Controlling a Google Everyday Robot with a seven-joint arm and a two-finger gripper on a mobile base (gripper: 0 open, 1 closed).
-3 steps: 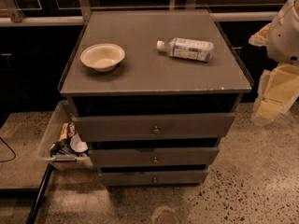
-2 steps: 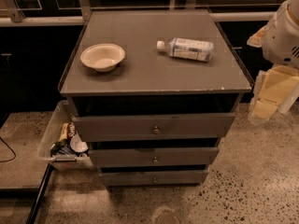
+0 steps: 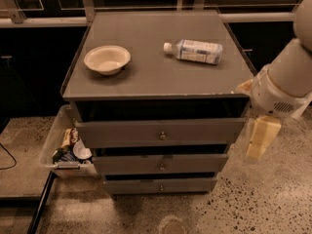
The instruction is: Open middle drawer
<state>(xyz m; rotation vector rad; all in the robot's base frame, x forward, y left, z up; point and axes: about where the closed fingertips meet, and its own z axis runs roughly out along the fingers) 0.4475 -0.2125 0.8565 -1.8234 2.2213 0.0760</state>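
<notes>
1. Sitting on the grey counter [image 3: 151, 77], the top of the drawer unit, is a shallow cream bowl [image 3: 107, 59], upright at the left with nothing visible in it.
2. To its right, well apart, a clear plastic bottle [image 3: 196, 51] lies on its side, with its white cap pointing toward the bowl.
3. A clear plastic bin [image 3: 49, 141] stands on the floor against the unit's left side, level with the upper two drawers. It holds snack packets [image 3: 68, 139] and a small white cup-like thing [image 3: 81, 151], jumbled together.
4. Three grey drawer fronts are stacked below the counter, each with a small round centre knob. The top drawer [image 3: 122, 132] is the widest and the bottom drawer [image 3: 131, 185] the narrowest.
5. The middle drawer [image 3: 126, 164] lies between them, its knob [image 3: 162, 167] facing the camera. A dark gap shows above its front, but its tray is not in sight and I cannot tell how far out it stands.
6. The hand [image 3: 257, 139] hangs at the right of the unit, beyond the right end of the top drawer front and about level with the upper two drawers. It points down under the white arm [image 3: 287, 82].
7. The hand touches no drawer and has hold of nothing visible. It is open.
8. Nothing lies between the hand and the middle drawer's knob but the right part of that drawer's front and open space over the speckled floor [image 3: 273, 204].
9. A thin dark cable [image 3: 6, 156] curls on the floor at far left.
</notes>
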